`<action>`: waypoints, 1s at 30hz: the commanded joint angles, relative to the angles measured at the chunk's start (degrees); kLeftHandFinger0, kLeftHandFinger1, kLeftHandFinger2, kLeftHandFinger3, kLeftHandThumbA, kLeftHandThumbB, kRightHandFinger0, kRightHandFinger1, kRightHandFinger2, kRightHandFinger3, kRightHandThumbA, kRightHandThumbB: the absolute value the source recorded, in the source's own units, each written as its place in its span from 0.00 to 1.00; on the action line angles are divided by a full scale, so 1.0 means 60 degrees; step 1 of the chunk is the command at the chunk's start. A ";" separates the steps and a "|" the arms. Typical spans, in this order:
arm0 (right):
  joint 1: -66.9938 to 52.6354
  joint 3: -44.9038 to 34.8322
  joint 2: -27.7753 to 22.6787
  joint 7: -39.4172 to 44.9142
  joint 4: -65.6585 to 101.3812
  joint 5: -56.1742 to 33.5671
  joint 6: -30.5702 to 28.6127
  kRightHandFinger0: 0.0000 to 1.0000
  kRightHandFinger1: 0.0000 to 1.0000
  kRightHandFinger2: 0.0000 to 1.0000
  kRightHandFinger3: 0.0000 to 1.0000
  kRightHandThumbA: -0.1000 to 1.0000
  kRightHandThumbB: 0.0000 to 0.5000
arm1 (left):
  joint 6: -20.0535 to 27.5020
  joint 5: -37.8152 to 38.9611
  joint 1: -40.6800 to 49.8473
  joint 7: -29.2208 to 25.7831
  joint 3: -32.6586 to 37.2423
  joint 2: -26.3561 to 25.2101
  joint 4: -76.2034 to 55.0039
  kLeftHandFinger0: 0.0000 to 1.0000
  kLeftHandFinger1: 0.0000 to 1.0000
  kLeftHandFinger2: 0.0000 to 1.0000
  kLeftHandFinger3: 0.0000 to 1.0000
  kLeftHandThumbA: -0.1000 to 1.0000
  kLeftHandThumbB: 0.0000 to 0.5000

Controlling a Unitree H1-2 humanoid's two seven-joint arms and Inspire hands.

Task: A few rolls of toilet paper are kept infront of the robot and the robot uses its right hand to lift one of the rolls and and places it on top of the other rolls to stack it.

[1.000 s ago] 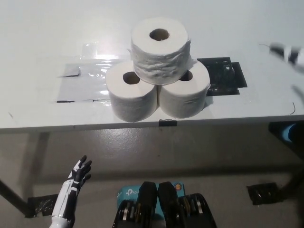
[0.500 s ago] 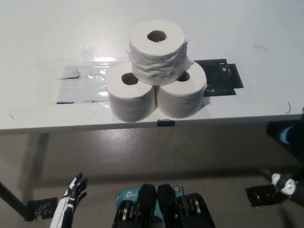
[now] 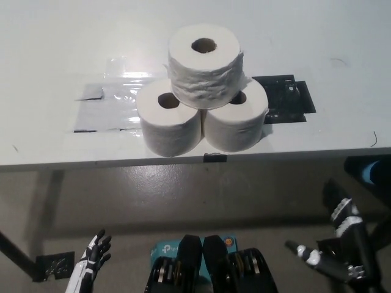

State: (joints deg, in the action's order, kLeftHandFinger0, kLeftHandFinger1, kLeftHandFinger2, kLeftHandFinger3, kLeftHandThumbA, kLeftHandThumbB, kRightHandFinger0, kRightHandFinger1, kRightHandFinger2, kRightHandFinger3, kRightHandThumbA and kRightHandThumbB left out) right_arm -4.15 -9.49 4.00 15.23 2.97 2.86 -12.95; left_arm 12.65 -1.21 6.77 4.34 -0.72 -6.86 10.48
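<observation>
Three white toilet paper rolls stand near the front edge of the white table [image 3: 49, 49]. The top roll [image 3: 205, 63] rests across the lower left roll [image 3: 169, 124] and the lower right roll [image 3: 237, 120], all upright with their cores facing up. My black right hand [image 3: 339, 247] hangs low at the bottom right, below the table edge, open with fingers spread and holding nothing. At the bottom left, my white left hand [image 3: 91, 262] rests low with its fingers apart and empty.
A sheet of clear plastic film [image 3: 107, 107] lies taped on the table left of the rolls. A black patch [image 3: 286, 99] lies right of them. A small black tape piece [image 3: 214, 158] marks the table's front edge. Grey floor shows below.
My right hand left the upper right over the table, dropped below its edge and now shows open at the bottom right. My left hand sank lower. The stack stayed put.
</observation>
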 commanded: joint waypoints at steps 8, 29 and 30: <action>0.0305 0.0404 -0.0064 -0.0975 -0.1947 0.0043 -0.2236 1.00 1.00 1.00 1.00 1.00 0.32 | 0.0676 0.0244 0.0197 0.0081 -0.0125 -0.0179 -0.0241 1.00 1.00 1.00 1.00 1.00 0.28; 0.0353 0.0795 -0.0489 -0.1581 -0.2413 0.0122 -0.2330 1.00 1.00 1.00 1.00 1.00 0.20 | 0.0583 0.0244 0.0133 0.0081 -0.0108 -0.0232 -0.0378 1.00 1.00 1.00 1.00 1.00 0.25; 0.0347 0.0800 -0.0489 -0.1585 -0.2402 0.0110 -0.2330 1.00 1.00 1.00 1.00 1.00 0.20 | 0.0591 0.0242 0.0134 0.0082 -0.0105 -0.0232 -0.0370 1.00 1.00 1.00 1.00 1.00 0.24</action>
State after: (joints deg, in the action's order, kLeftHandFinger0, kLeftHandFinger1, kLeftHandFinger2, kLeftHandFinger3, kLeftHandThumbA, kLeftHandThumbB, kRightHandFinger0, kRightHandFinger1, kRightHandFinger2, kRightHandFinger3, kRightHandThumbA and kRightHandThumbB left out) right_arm -2.97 -5.41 1.58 7.42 -12.06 3.76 -23.57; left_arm 14.30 -0.30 7.66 4.35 -1.07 -7.34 10.17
